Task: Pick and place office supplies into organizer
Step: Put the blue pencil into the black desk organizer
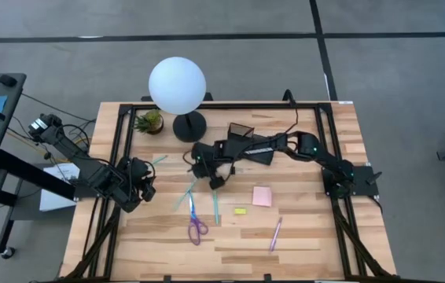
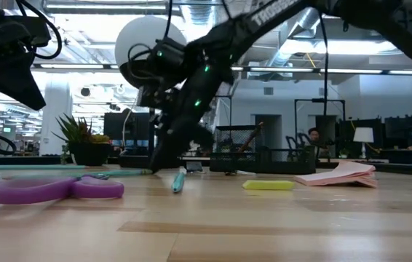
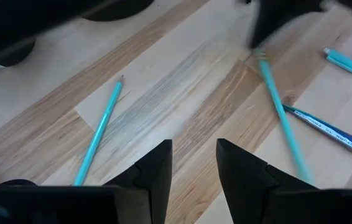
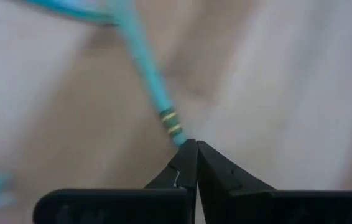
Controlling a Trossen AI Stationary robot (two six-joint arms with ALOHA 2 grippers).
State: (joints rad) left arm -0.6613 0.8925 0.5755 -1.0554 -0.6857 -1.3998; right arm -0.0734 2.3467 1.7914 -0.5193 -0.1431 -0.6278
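Observation:
My right gripper (image 1: 195, 178) reaches across the table's middle and is shut on a thin teal pencil (image 4: 143, 62), also seen in the left wrist view (image 3: 280, 115). My left gripper (image 1: 148, 189) hovers open over the wood near the table's left side, with a second teal pencil (image 3: 100, 129) lying flat just ahead of its fingers. On the table lie purple-handled scissors (image 1: 196, 226), a teal pen (image 1: 216, 211), a yellow piece (image 1: 240, 211), a pink sticky pad (image 1: 262, 196) and a pink-purple pen (image 1: 275, 233). The black organizer (image 1: 242, 132) stands at the far side. My right gripper pinches the teal pencil by its banded end (image 4: 175, 132), which sits only at the very tips of the two shut fingers. The fingers come from above, slanting down. The pencil slopes away below them, and its other end (image 2: 179, 180) is down at the tabletop.
A white globe lamp (image 1: 177, 86) on a black base and a small potted plant (image 1: 150, 122) stand at the far edge, left of the organizer. The teal pen (image 3: 331, 132) lies near the scissors. Bare wood shows along the near edge and near right corner.

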